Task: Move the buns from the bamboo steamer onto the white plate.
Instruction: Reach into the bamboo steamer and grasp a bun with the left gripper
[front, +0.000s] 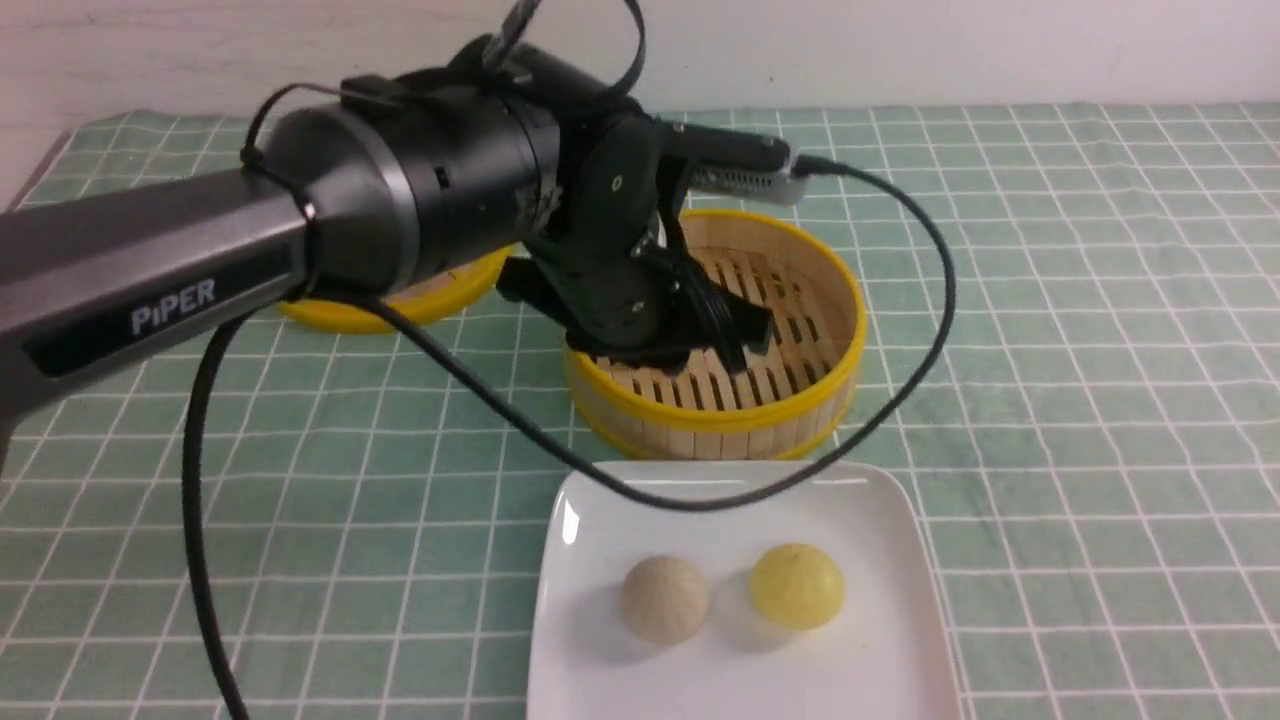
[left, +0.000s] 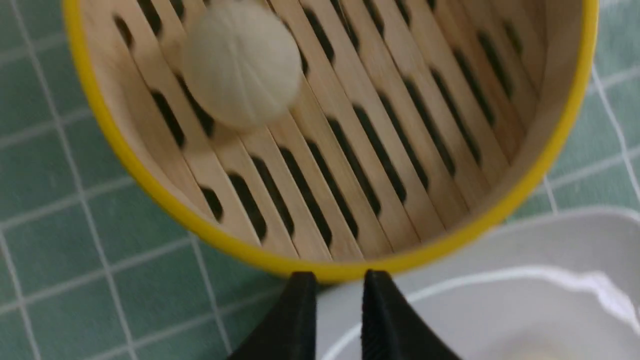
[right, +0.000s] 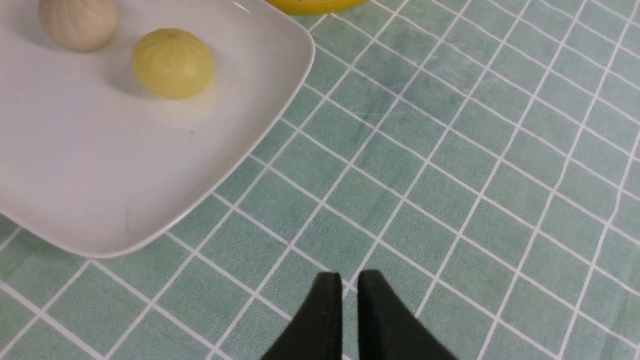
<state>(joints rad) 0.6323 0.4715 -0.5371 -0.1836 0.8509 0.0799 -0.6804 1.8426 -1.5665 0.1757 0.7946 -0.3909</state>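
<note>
**Two buns plated, one in the steamer**

A table (front: 1050, 400) spread with a green checked cloth carries the whole scene. The robot's dark left arm (front: 200, 260) reaches across it from the left, a black cable looping down from its wrist. A glossy white plate (front: 740, 690) sits at the near edge of the table. Just behind it stands the bamboo steamer (front: 800, 405), and a flat yellow-rimmed lid (front: 450, 290) lies farther back, mostly hidden by the arm.

A pale cream bun (front: 665, 598) and a yellow bun (front: 797, 585) rest close beside each other on the plate. The third bun (left: 242, 62), also cream and blurred in the left wrist view, lies on the steamer's slatted floor near its wall.

The left fingers (left: 300, 310) hang over the steamer, slightly parted and holding nothing. The right fingers (right: 325, 310) hover above bare cloth near a corner of the plate, drawn together to a thin slit with nothing between them.
</note>
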